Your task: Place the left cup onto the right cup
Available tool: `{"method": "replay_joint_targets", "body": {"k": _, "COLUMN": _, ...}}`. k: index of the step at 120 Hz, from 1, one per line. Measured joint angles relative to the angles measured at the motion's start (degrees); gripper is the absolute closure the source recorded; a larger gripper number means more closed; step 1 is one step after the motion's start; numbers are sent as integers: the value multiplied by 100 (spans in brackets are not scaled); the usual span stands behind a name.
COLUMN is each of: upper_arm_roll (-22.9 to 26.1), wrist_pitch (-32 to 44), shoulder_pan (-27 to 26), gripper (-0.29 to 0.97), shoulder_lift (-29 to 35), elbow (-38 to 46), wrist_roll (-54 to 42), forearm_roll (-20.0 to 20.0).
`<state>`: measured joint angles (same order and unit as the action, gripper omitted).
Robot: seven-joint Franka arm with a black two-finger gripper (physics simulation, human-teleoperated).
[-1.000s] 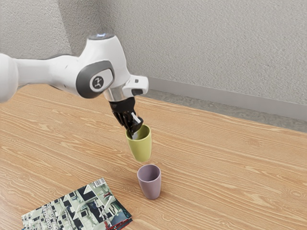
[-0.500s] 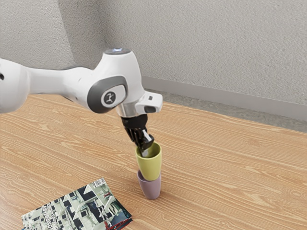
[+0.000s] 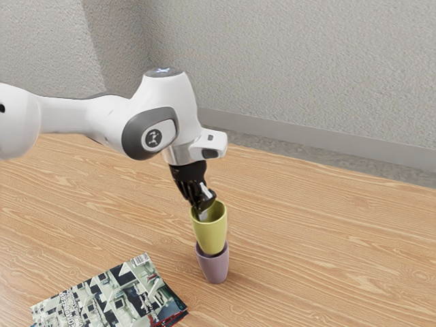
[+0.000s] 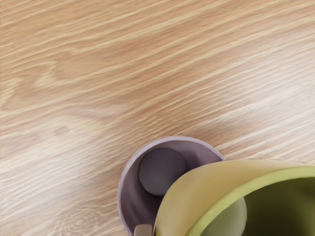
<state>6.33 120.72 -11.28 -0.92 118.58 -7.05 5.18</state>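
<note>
Green cup [image 3: 209,230] looks like a rigid, thin-walled plastic tumbler w/ no handle. Prob light, smooth and a bit slippery, and not esp fragile. The tapered body gives little to hold from outside, so the rim wall is the best place: one finger inside, one outside, pinched near the lip. That's the hold my gripper [image 3: 206,201] has now, clamped on the rim at the side nearest the arm, so the cup hangs just below and slightly fwd of the fingers. It leans a little, w/ its mouth tipped toward the exterior view's left. Its base sits in the mouth of the purple cup [image 3: 214,264], which stands upright on the counter [image 3: 320,231]. Can't tell if it's fully seated or only resting on the purple rim. In the wrist view the green cup [image 4: 216,189] is right under my hand and covers part of the purple cup [image 4: 129,194], so the two aren't quite concentric and part of the purple floor shows. W/ a light cup and an off-centre rim pinch, I'd guess it could tip or rock when let go. A magazine [image 3: 112,294] lies on the counter, well apart toward the exterior view's left.
</note>
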Motion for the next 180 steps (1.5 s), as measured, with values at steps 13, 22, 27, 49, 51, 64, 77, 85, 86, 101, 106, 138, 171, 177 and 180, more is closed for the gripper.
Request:
{"method": "replay_joint_targets", "body": {"k": 13, "upper_arm_roll": -8, "wrist_pitch": 21, "shoulder_pan": 95, "gripper": 79, "shoulder_lift": -84, "elbow": -18, "wrist_roll": 2, "forearm_roll": -12}}
{"method": "replay_joint_targets", "body": {"k": 22, "upper_arm_roll": -15, "wrist_pitch": 66, "shoulder_pan": 187, "gripper": 79, "shoulder_lift": -205, "elbow": -31, "wrist_roll": 3, "forearm_roll": -18}}
{"method": "replay_joint_targets", "body": {"k": 27, "upper_arm_roll": -15, "wrist_pitch": 87, "shoulder_pan": 247, "gripper": 79, "shoulder_lift": -244, "elbow": -37, "wrist_roll": 3, "forearm_roll": -20}}
{"method": "replay_joint_targets", "body": {"k": 49, "upper_arm_roll": -18, "wrist_pitch": 161, "shoulder_pan": 298, "gripper": 78, "shoulder_lift": -372, "elbow": -43, "wrist_roll": 9, "forearm_roll": -25}}
{"method": "replay_joint_targets", "body": {"k": 51, "upper_arm_roll": -18, "wrist_pitch": 170, "shoulder_pan": 288, "gripper": 78, "shoulder_lift": -388, "elbow": -43, "wrist_roll": 9, "forearm_roll": -25}}
{"method": "replay_joint_targets", "body": {"k": 64, "upper_arm_roll": -19, "wrist_pitch": 224, "shoulder_pan": 244, "gripper": 75, "shoulder_lift": -495, "elbow": -48, "wrist_roll": 10, "forearm_roll": -19}}
{"method": "replay_joint_targets", "body": {"k": 77, "upper_arm_roll": -18, "wrist_pitch": 253, "shoulder_pan": 249, "gripper": 51, "shoulder_lift": -552, "elbow": -57, "wrist_roll": -10, "forearm_roll": 35}}
{"method": "replay_joint_targets", "body": {"k": 85, "upper_arm_roll": -18, "wrist_pitch": 262, "shoulder_pan": 251, "gripper": 37, "shoulder_lift": -555, "elbow": -60, "wrist_roll": -21, "forearm_roll": 54}}
{"method": "replay_joint_targets", "body": {"k": 86, "upper_arm_roll": -18, "wrist_pitch": 263, "shoulder_pan": 251, "gripper": 36, "shoulder_lift": -555, "elbow": -60, "wrist_roll": -22, "forearm_roll": 56}}
{"method": "replay_joint_targets", "body": {"k": 101, "upper_arm_roll": -25, "wrist_pitch": 246, "shoulder_pan": 251, "gripper": 20, "shoulder_lift": -477, "elbow": -60, "wrist_roll": -42, "forearm_roll": 71}}
{"method": "replay_joint_targets", "body": {"k": 106, "upper_arm_roll": -26, "wrist_pitch": 229, "shoulder_pan": 252, "gripper": 16, "shoulder_lift": -403, "elbow": -60, "wrist_roll": -49, "forearm_roll": 74}}
{"method": "replay_joint_targets", "body": {"k": 138, "upper_arm_roll": -42, "wrist_pitch": -147, "shoulder_pan": 239, "gripper": 5, "shoulder_lift": 196, "elbow": -103, "wrist_roll": -87, "forearm_roll": 78}}
{"method": "replay_joint_targets", "body": {"k": 171, "upper_arm_roll": -726, "wrist_pitch": -780, "shoulder_pan": -273, "gripper": 1, "shoulder_lift": 14, "elbow": -1240, "wrist_roll": -96, "forearm_roll": 18}}
{"method": "replay_joint_targets", "body": {"k": 177, "upper_arm_roll": -823, "wrist_pitch": -922, "shoulder_pan": -293, "gripper": 1, "shoulder_lift": -119, "elbow": -1598, "wrist_roll": -99, "forearm_roll": -52}}
{"method": "replay_joint_targets", "body": {"k": 180, "upper_arm_roll": -869, "wrist_pitch": -982, "shoulder_pan": -281, "gripper": 1, "shoulder_lift": -163, "elbow": -1745, "wrist_roll": -100, "forearm_roll": -101}}
